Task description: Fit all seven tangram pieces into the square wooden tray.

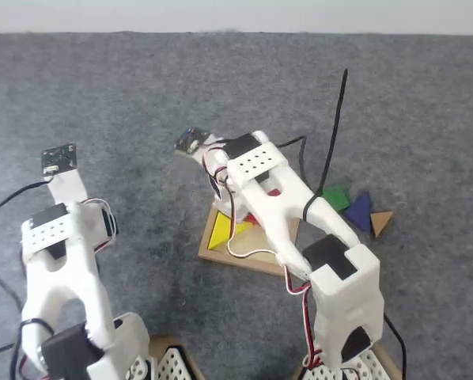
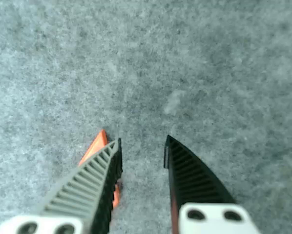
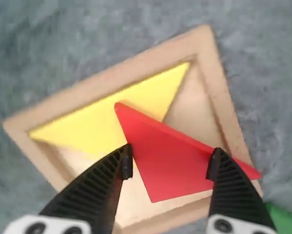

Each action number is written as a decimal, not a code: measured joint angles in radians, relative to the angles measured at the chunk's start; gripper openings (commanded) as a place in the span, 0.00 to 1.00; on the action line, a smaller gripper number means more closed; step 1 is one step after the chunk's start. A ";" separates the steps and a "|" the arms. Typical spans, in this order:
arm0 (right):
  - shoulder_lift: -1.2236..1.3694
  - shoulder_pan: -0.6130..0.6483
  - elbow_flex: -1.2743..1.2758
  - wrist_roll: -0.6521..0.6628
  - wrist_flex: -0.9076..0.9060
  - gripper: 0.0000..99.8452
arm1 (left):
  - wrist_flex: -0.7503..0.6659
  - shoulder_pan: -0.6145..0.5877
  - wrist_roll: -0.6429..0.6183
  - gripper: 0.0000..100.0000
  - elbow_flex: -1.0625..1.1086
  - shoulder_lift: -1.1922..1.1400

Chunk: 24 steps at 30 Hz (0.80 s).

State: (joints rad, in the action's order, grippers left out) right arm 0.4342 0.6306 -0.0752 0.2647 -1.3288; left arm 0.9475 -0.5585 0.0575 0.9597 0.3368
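Grey carpet (image 2: pixel 185 58), tan wooden tray (image 3: pixel 217 83), yellow triangle (image 3: pixel 107 119), red triangle (image 3: pixel 173 156), orange piece (image 2: pixel 96 146), green piece (image 1: pixel 335 196)

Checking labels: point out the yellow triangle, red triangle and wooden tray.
yellow triangle (image 3: pixel 97 122), right wrist view, middle of its face.
red triangle (image 3: pixel 177 161), right wrist view, middle of its face.
wooden tray (image 3: pixel 215 78), right wrist view, bare rim.

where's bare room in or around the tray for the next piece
Inside the tray, bare wood between the yellow triangle, the red triangle and the rim. Outside, bare carpet on the tray's yellow-triangle side. Crowded on the opposite side: green piece, blue piece and brown piece.
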 measured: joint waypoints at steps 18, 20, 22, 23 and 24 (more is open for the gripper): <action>0.017 -0.084 -0.344 -0.276 -0.267 0.24 | 0.000 0.000 0.000 0.14 0.000 0.000; 0.017 -0.095 -0.419 -0.166 -0.365 0.23 | 0.000 0.000 0.000 0.14 0.000 0.000; 0.017 -0.120 -0.436 0.012 -0.422 0.17 | 0.000 0.000 0.000 0.14 0.000 0.000; 0.017 -0.141 -0.423 0.115 -0.423 0.14 | 0.000 0.000 0.003 0.14 0.000 0.000; 0.017 -0.167 -0.402 0.210 -0.425 0.09 | 0.000 0.000 0.011 0.14 0.000 0.000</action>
State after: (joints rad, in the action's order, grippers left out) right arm 0.4511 0.4634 -0.4772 0.4749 -1.7538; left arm 0.9475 -0.5585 0.0683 0.9597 0.3368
